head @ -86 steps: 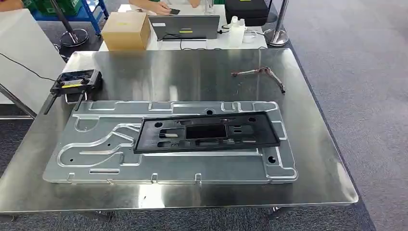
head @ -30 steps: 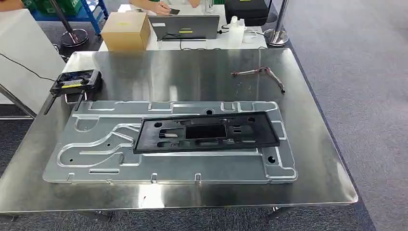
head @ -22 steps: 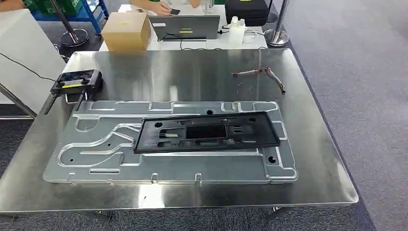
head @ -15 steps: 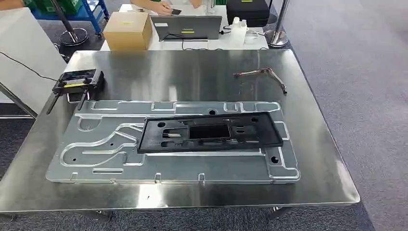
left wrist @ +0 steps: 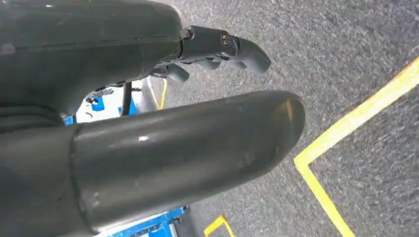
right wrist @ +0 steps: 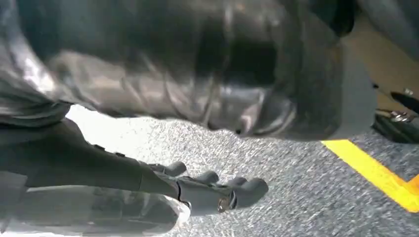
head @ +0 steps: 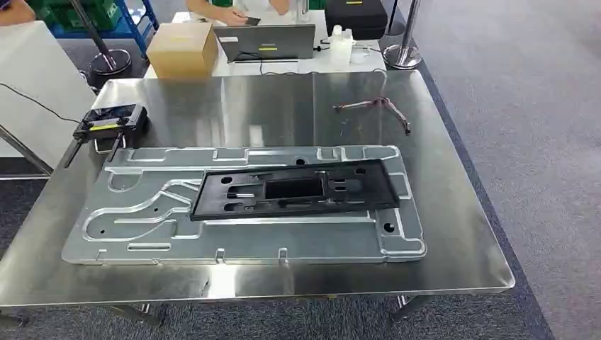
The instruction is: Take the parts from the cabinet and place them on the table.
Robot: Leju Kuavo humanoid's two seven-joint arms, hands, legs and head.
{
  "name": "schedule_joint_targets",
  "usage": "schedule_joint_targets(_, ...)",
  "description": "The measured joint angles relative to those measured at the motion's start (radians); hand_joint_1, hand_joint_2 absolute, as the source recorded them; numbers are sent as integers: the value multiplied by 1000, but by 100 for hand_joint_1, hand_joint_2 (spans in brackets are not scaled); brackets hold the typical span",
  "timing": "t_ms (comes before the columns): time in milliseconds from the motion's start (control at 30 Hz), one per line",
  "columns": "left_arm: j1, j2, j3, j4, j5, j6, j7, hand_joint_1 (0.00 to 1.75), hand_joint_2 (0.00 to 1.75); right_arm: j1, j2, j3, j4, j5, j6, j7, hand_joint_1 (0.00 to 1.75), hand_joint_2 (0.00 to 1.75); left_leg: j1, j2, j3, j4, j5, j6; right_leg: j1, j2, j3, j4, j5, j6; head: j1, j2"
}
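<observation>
A steel table stands in front of me in the head view. On it lies a large stamped metal plate, and a black plastic frame rests flat on the plate's middle. At the table's left edge sits a black device with a yellow label, and a thin cable harness lies at the back right. My left hand hangs over grey carpet, its fingers apart and holding nothing. My right hand also hangs above the carpet with nothing in it.
Behind the steel table, a white table carries a cardboard box, a laptop, a white bottle and a black case. A person's hand rests there. A stanchion base stands at back right. Yellow tape marks the carpet.
The whole head picture has shifted slightly, so the camera has moved. The things on the table lie as before.
</observation>
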Motion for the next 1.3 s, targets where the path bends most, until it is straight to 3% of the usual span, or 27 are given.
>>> schedule_joint_targets(33, 0, 0, 0, 0, 0, 0, 0, 0, 0, 0, 0, 0, 0, -2, -1, 0, 0, 0, 0, 0, -20, 48, -50, -1, 0, -1, -9, 0, 5, -8, 1, 0)
schedule_joint_targets(100, -1, 0, 0, 0, 1, 0, 0, 0, 0, 0, 0, 1, 0, -5, -1, 1, 0, 0, 0, 0, -77, 218, -155, -6, 6, -2, -30, 1, 20, -13, 0, 0)
schedule_joint_targets(133, 0, 0, 0, 0, 1, 0, 0, 0, 0, 0, 0, 1, 0, -5, -1, 2, 0, 0, 0, 0, -92, 278, -182, -7, 8, -3, -41, 4, 27, -13, 0, 0)
schedule_joint_targets(167, 1, 0, 0, 0, 2, 0, 1, 0, 0, 1, 0, 2, 0, -6, -1, 3, 0, 0, 0, 0, -86, 293, -186, -7, 10, -3, -52, 7, 33, -12, 0, 0)
schedule_joint_targets(200, 1, 0, 0, 0, 4, 0, 1, 0, 0, 2, 0, 2, 0, -9, -1, 4, 0, 0, 0, 0, -51, 254, -167, -5, 10, -2, -64, 11, 39, -10, 0, 0)
schedule_joint_targets(267, -2, 1, 0, 0, 4, 0, 1, 0, 0, 1, 0, 5, 0, -15, -2, 4, 0, 0, 0, 1, 71, 76, -103, 0, 10, -2, -84, 23, 48, -3, 0, 0)
schedule_joint_targets(300, -6, 2, 0, 0, 5, 0, 1, 0, 0, 0, 0, 7, 0, -17, -1, 4, 0, 0, 0, 0, 128, -11, -97, 5, 10, -2, -90, 29, 53, 2, 0, 0)
schedule_joint_targets(333, -10, 3, 0, 0, 6, 0, 1, 0, 0, 0, 0, 8, 0, -18, -2, 5, 0, 0, -10, -1, 120, -16, -98, 10, 15, -2, -91, 31, 58, 10, 0, 0)
schedule_joint_targets(467, -8, 2, 0, 0, 7, -1, 1, 0, 0, 1, 0, 14, 0, -18, -2, 5, 0, 0, -13, -3, 105, -24, -62, 41, 11, -1, -91, 16, 91, 38, 1, 0)
schedule_joint_targets(500, -11, 2, 0, 0, 7, -1, 1, 0, 0, 2, -1, 14, 0, -18, -2, 5, 0, 0, -7, 7, 99, -29, -46, 50, 5, 0, -97, 27, 67, 41, 0, 0)
schedule_joint_targets(533, -13, 2, 0, 0, 7, -1, 1, 0, 0, 2, -1, 15, 0, -19, -2, 5, 0, 0, -7, 6, 85, -31, -35, 62, 6, 0, -112, 67, 5, 43, 1, 0)
schedule_joint_targets(600, -12, 2, 0, 0, 7, -1, 0, 0, 0, 2, -1, 16, 0, -19, -2, 5, 0, 0, -9, 7, 60, -29, -14, 65, 5, 0, -153, 212, -114, 50, 0, 0)
schedule_joint_targets(633, -12, 2, 0, 0, 7, -1, 0, 0, 0, 2, -1, 16, 0, -19, -2, 5, 0, 0, -10, 7, 44, -29, -3, 64, 5, 0, -168, 283, -149, 53, 1, 0)
schedule_joint_targets(667, -11, 2, 0, 0, 7, -1, 1, 0, 0, 3, -1, 16, 0, -19, -3, 5, 0, 0, -12, 8, 27, -26, 8, 64, 5, 0, -168, 323, -152, 53, 1, 0)
schedule_joint_targets(700, -10, 2, 0, 0, 7, 0, 0, 0, 0, 5, -1, 16, 0, -19, -4, 6, 0, 0, -13, 8, 12, -25, 17, 63, 5, 0, -146, 317, -130, 52, 0, 0)
schedule_joint_targets(733, -10, 2, 0, 0, 7, 0, 0, 0, 0, 5, -1, 16, 0, -20, -8, 6, 0, 0, -15, 8, -1, -23, 26, 61, 6, 0, -106, 274, -97, 47, 1, 0)
schedule_joint_targets(800, -11, 2, 0, 0, 7, 0, 0, 0, 0, 4, -1, 16, 0, -23, -16, 7, 0, 0, -17, 7, -21, -19, 42, 57, 13, 0, 24, 101, -55, 29, 0, 0)
schedule_joint_targets(833, -11, -2, 0, 0, 7, 1, 0, 0, 0, 0, -4, 16, 0, -25, -18, 8, 0, 0, -18, 7, -25, -17, 48, 52, 20, 0, 95, 12, -78, 16, 0, 0)
schedule_joint_targets(867, -10, -2, 0, 0, 7, 2, 0, 0, 0, -1, -6, 16, 0, -26, -18, 8, 0, 0, -20, 8, -27, -16, 55, 46, 22, -3, 112, -31, -86, 14, 0, 0)
schedule_joint_targets(967, -9, -2, 0, 0, 7, 2, 1, 0, 0, 0, -6, 16, 0, -29, -18, 8, 0, 0, -17, 10, -25, -30, 83, 25, 26, -3, 97, -33, -63, 1, 0, 0)
schedule_joint_targets(1000, -9, 0, 0, 0, 7, 2, 1, 0, 0, 0, -5, 16, 2, -29, -17, 10, 0, 0, -15, 8, -32, -19, 73, 22, 14, -9, 90, -46, -45, -6, 0, 0)
schedule_joint_targets(1067, -7, -1, 0, 0, 7, 0, 2, 0, 0, 0, -6, 17, 2, -29, -18, 11, 0, 0, -13, 5, -63, 68, -55, 15, 16, -11, 60, -48, -17, -22, -1, 0)
schedule_joint_targets(1133, -8, 0, 0, 0, 8, 2, 2, 0, 0, 1, -6, 17, 2, -29, -18, 11, 0, 0, -11, 5, -90, 206, -149, 6, 17, -11, 26, -41, 6, -20, -1, 0)
schedule_joint_targets(1167, -8, 0, 0, 0, 8, 2, 2, 0, 0, 1, -6, 17, 2, -29, -18, 11, 0, 0, -11, 5, -93, 258, -155, 2, 17, -13, 7, -36, 16, -18, -1, 0)
schedule_joint_targets(1200, -7, 0, 0, 0, 7, 2, 2, 0, 0, 2, -6, 17, 2, -29, -18, 11, 0, 0, -9, 5, -80, 276, -128, -1, 15, -13, -14, -30, 26, -15, -1, 0)
schedule_joint_targets(1267, -7, 1, 0, 0, 7, 2, 2, 0, 0, 3, -5, 17, 2, -29, -17, 11, 0, 0, -5, 5, 2, 192, -49, -5, 12, -14, -55, -10, 42, -6, -1, 0)
schedule_joint_targets(1300, -8, 1, 0, 0, 7, 2, 2, 0, 0, 2, -5, 17, 2, -29, -17, 11, 0, 0, -2, 5, 64, 111, -38, -6, 10, -14, -72, 2, 48, -1, -1, 0)
